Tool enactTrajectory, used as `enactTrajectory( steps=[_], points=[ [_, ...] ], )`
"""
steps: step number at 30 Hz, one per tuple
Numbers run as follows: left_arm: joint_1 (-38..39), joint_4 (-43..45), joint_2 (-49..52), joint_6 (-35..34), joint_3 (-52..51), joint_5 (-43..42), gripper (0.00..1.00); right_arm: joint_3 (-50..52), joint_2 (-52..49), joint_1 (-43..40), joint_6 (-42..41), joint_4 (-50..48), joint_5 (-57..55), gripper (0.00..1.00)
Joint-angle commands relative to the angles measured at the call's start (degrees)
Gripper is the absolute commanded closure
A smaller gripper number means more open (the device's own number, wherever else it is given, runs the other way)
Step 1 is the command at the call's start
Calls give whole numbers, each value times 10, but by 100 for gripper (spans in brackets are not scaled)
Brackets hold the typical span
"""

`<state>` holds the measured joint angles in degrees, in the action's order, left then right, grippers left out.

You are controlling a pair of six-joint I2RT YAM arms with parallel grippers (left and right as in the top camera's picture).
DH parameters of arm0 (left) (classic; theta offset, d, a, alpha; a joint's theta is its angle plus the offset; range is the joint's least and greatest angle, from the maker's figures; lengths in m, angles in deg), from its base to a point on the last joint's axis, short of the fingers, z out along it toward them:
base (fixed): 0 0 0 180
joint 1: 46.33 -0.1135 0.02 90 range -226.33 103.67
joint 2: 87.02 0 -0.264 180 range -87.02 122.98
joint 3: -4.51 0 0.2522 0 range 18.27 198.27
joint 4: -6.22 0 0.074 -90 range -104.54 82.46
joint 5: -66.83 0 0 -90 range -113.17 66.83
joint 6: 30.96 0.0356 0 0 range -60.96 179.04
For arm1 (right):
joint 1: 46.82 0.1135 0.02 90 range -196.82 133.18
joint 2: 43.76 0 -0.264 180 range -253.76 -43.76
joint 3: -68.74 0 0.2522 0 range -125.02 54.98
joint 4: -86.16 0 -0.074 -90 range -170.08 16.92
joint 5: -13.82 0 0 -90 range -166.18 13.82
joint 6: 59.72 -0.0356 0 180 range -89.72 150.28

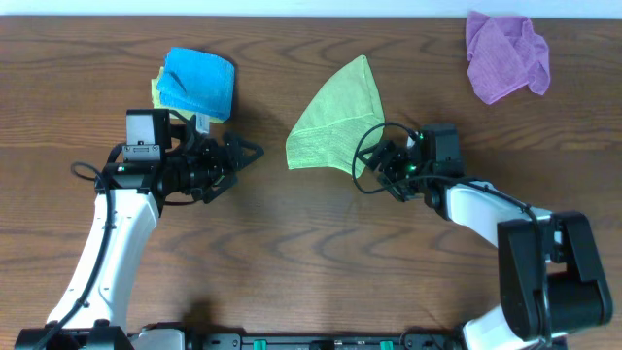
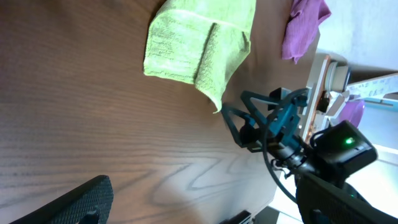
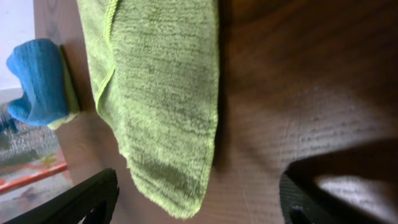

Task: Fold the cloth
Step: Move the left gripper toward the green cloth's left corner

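Likely light, limp and slightly grippy, the cloth lies partly folded on the tabletop; pinch its corner beside the right tool, gaping empty, seemingly just clear. The left tool is likewise spread, empty.

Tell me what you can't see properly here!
Overhead: the yellow-green thing under the bright blue microfibre cloth, which covers most of it.
Right wrist view: the right hand, only dark finger stubs show; the bottom edge cuts them.
Left wrist view: the crumpled purple cloth, cut by the top edge.
Every view: the underside of the folded lime-green microfibre cloth, hidden by itself.
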<state>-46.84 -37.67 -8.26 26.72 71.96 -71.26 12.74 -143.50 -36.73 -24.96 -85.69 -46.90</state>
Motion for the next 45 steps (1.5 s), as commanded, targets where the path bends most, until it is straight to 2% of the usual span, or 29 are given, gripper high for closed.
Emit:
enactTrajectory(
  steps=[1,4,13,20,25,29,30,37,45],
  points=[
    [2,9,1,-12,9,-10,5,5,-24,9,-26,-16,-6,19],
    [2,18,1,-14,9,-10,5,5,-43,15,-47,-39,-5,24],
    [2,24,1,-26,9,-8,5,5,-62,46,-69,-58,-14,28],
    [2,32,1,-26,9,-8,5,5,-62,56,-69,-57,-59,43],
    [2,32,2,-26,9,-8,5,5,-64,56,-68,-53,-83,62],
    [2,31,2,-26,9,-3,5,5,-64,55,-53,-56,-100,95],
    [2,31,2,-26,9,1,5,5,-64,53,-47,-58,-100,99],
    [6,28,6,-26,8,19,5,5,-58,16,-8,-53,-82,99],
    [64,34,41,-55,8,65,5,5,2,-10,18,-30,-68,99]
  ],
)
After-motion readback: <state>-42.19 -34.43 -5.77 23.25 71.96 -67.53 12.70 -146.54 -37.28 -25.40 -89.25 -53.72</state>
